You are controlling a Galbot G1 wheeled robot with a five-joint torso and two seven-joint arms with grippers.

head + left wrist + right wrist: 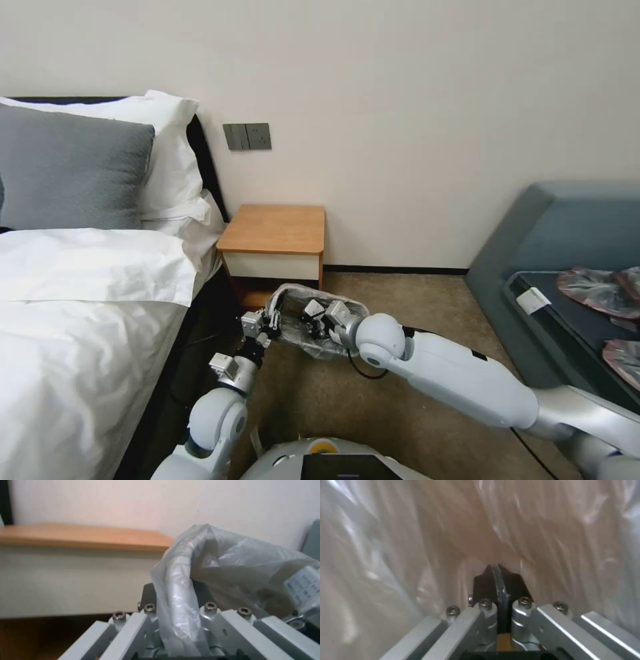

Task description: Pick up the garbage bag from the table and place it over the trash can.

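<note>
Grippers hold the garbage bag point(319, 320) low before the table point(275, 230), the left gripper point(269, 325) pinching its rim, the right gripper point(313, 319) clenched inside, spreading the mouth.

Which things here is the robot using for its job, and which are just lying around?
For the job:
- garbage bag, held low in front of the table
- left tool, pinching the bag's edge
- right tool, inside the bag
- table, its top bare

Just lying about:
- bed with pillows
- spare bags on the blue sofa
- wall switches
</note>
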